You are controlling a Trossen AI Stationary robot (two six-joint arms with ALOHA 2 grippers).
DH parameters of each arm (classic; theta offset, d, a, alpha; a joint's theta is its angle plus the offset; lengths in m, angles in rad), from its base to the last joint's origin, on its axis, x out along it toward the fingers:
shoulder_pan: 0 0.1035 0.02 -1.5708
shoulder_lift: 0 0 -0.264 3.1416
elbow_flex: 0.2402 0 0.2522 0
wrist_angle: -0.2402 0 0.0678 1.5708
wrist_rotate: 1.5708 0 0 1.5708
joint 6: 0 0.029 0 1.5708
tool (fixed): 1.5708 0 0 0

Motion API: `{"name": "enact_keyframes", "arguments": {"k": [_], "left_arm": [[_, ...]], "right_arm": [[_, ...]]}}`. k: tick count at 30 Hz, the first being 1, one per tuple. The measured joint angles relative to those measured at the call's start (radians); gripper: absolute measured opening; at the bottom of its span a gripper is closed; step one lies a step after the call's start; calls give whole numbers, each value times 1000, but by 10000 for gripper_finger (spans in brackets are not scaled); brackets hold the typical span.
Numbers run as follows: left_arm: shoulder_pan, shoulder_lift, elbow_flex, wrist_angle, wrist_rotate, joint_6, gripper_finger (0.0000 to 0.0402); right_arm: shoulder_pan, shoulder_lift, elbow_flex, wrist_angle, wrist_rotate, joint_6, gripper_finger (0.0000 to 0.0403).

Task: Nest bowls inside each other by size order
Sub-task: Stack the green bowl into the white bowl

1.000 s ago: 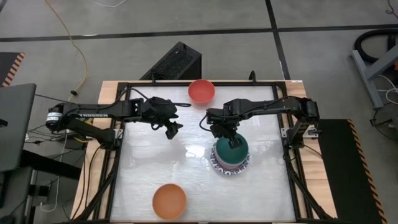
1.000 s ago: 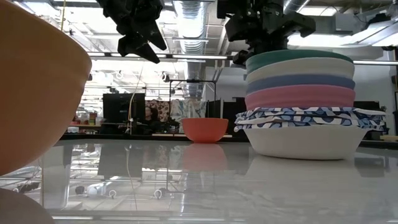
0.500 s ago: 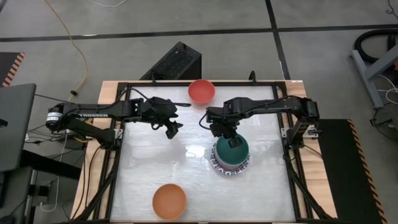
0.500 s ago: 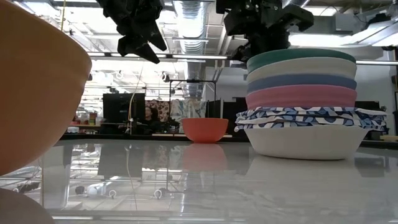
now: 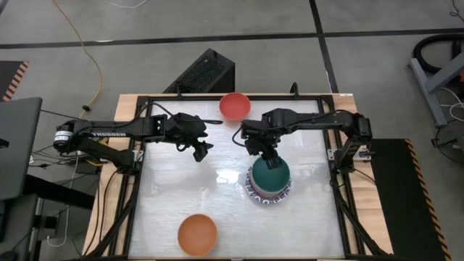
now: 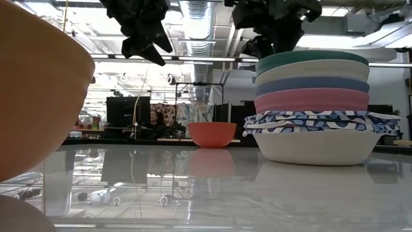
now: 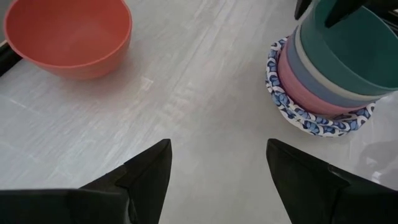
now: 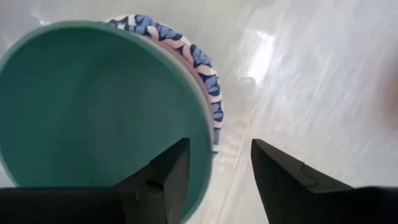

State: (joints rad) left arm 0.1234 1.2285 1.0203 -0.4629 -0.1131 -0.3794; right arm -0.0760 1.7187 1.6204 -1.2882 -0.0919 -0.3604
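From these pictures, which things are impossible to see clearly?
- Orange bowl: low view, cut off by the picture's edge, blurred.
- Patterned bowls: their count is unclear; only rims show under the stack.
- Cream bowl: hidden from above by the teal bowl.

Teal bowl atop cream, blue, pink and blue-and-white patterned bowls; red bowl; orange bowl.

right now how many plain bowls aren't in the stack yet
2. The red bowl sits at the table's far edge between the arms, and the orange bowl sits at the near edge, left of the stack. None seem hidden.
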Motion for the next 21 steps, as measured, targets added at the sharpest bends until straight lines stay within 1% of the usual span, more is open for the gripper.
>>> {"name": "enact_keyframes", "arguments": {"k": [4, 7, 10, 12, 16, 17, 18, 21], "left_arm": [[0, 0, 0, 0, 0, 0, 251], [0, 0, 0, 0, 0, -1, 251], [0, 0, 0, -5, 0, -1, 251], [0, 0, 0, -5, 0, -1, 251], [0, 0, 0, -4, 0, -1, 251], [0, 0, 0, -4, 0, 0, 251], [0, 0, 0, -4, 0, 0, 251], [0, 0, 0, -4, 0, 0, 251]], "right_arm": [[-12, -6, 36, -16, -12, -1, 190], [-12, -19, 51, -14, -71, -10, 175], [-10, -21, 52, -16, -109, -11, 142], [-10, -15, 51, -25, -121, -12, 108], [-12, -13, 51, -18, -121, -30, 27], [-12, -13, 51, -13, -121, -34, 15], [-12, -13, 51, -9, -121, -35, 11], [-17, -12, 51, -6, -121, -21, 17]]}}
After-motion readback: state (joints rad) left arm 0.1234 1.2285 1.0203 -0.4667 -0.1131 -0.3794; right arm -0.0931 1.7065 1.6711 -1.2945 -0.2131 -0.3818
